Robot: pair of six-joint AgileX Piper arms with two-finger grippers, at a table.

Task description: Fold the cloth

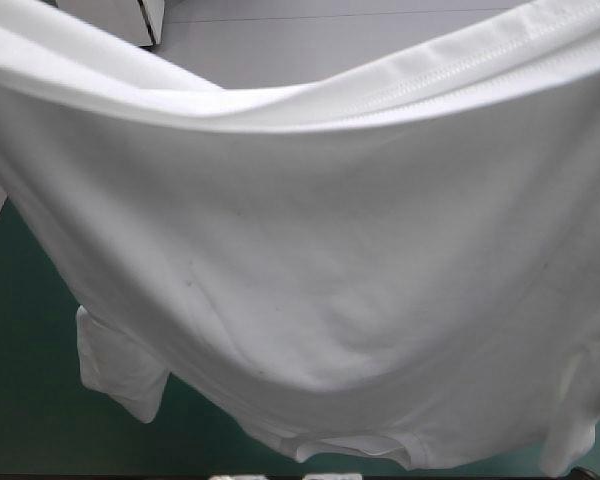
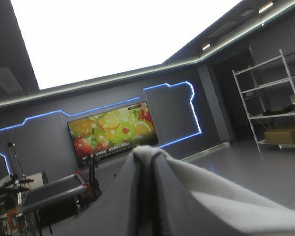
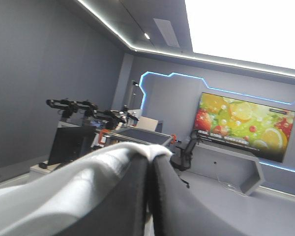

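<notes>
While the shirt [image 1: 310, 280] hung spread over the counter [image 1: 20, 400], I noted its long top edge ran arm to arm; left fingers [image 2: 130, 209] and right fingers [image 3: 174, 209] each clamped shut on it.

Right gripper [image 3: 150, 158], raised: black fingers [image 3: 130, 201] all but closed on the T-shirt [image 3: 64, 184], which drapes over their tips.

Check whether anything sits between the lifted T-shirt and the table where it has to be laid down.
Nothing visible does. The T-shirt hangs lifted, and the patches of teal-green cover showing below and beside it carry nothing. The shirt hides the rest of the cover, so that part cannot be checked.
</notes>
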